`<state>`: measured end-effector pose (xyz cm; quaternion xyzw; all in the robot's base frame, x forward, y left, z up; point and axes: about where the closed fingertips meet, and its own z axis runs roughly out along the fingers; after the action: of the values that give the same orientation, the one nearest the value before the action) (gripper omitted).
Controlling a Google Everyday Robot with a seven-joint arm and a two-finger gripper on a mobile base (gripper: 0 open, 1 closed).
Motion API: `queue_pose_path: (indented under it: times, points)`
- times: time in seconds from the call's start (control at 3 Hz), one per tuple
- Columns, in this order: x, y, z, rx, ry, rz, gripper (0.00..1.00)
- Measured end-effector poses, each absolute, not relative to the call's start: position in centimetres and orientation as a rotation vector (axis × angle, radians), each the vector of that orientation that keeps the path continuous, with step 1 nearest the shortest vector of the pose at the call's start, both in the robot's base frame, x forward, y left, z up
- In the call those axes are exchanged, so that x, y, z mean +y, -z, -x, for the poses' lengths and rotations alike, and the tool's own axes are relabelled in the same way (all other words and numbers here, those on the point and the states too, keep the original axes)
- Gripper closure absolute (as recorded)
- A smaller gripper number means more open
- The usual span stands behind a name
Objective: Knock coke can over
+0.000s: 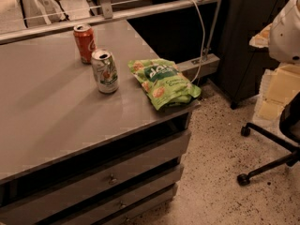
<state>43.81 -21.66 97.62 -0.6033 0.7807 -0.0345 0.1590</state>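
Note:
The coke can (85, 43) is red-orange with white script and a silver top. It stands upright near the back of the grey table (42, 111). A white-and-green soda can (105, 71) stands upright just in front and to the right of it, close but apart. The gripper is in view at the right edge. A white rounded shell (286, 29) at the upper right edge may be part of my arm; it is far to the right of the cans and off the table.
A green snack bag (163, 82) lies at the table's right edge, right of the white-and-green can. Drawers (112, 177) sit below the table front. A rail and cable (199, 27) run behind. A chair base with castors (267, 161) stands on the speckled floor at right.

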Motion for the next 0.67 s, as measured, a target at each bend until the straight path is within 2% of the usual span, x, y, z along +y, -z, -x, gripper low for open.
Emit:
queue_pose_path:
  times: [0.33,0.67]
  points:
    - [-21.7,-97.6,-43.8,2.232,0.099,1.724,0.0]
    - [-19.1,-99.2,-46.4,2.129,0.104,1.796,0.0]
